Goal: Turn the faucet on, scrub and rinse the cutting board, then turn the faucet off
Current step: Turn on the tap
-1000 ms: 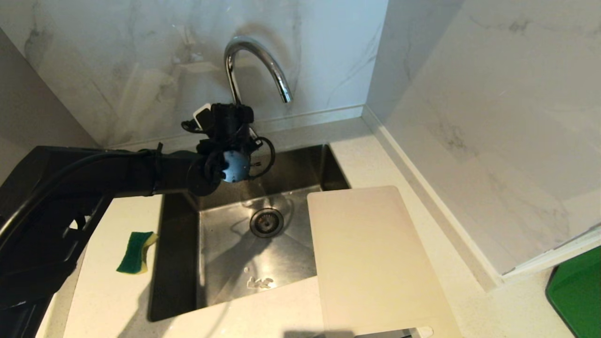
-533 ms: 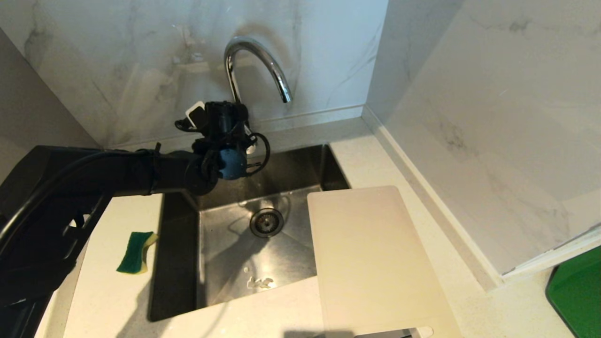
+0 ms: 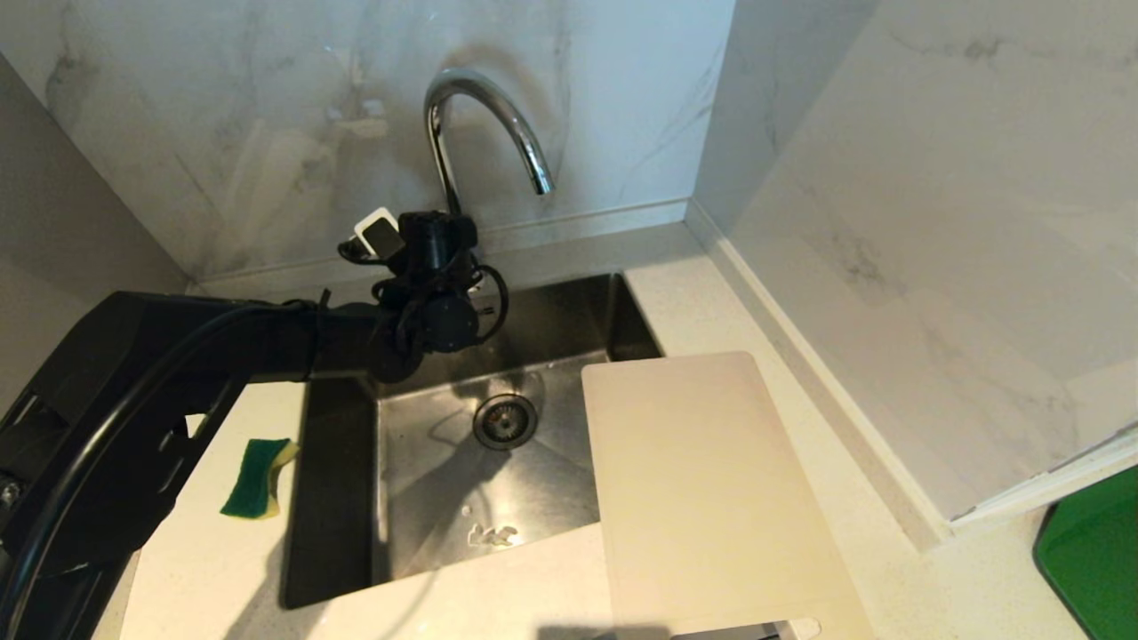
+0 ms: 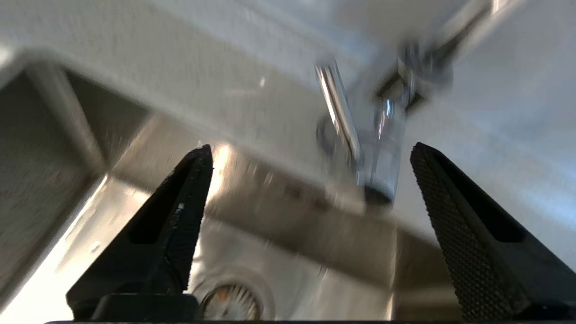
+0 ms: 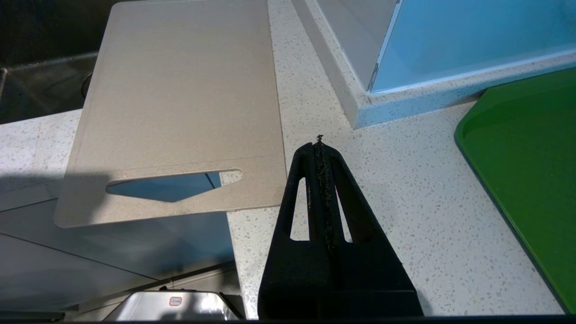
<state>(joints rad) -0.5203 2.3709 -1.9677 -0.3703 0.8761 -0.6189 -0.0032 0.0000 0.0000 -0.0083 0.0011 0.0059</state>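
The one sink (image 3: 356,533) set into my worktop (image 3: 711,293) holds no loose objects; I see only its round drain (image 3: 505,420) at the middle of the basin floor and a small patch of foam or water (image 3: 492,534) nearer to me. There is one faucet (image 3: 484,116), rising from the far rim of the sink, its arched spout curving to the right over the basin; I cannot make out any stream from it.

My left tool (image 4: 310,153) hangs over the far left part of the sink, just in front of the faucet's base. Its two fingers (image 4: 180,216) stand wide apart and hold nothing; between them my wrist view shows the blurred faucet stem and its thin lever (image 4: 337,112), with no contact that I can tell.

The one cutting board (image 3: 702,489) lies flat on the right, its far left corner hanging over the sink's right edge, the slot handle at the near end. One green-and-yellow sponge (image 3: 258,477) lies on the worktop to the left of the sink.

My right tool (image 5: 320,144) is held well above the worktop at the near right, fingers pressed together and empty, just beside the board's near right corner. One green tray (image 5: 531,171) sits at the far right; what I can see of it holds nothing.
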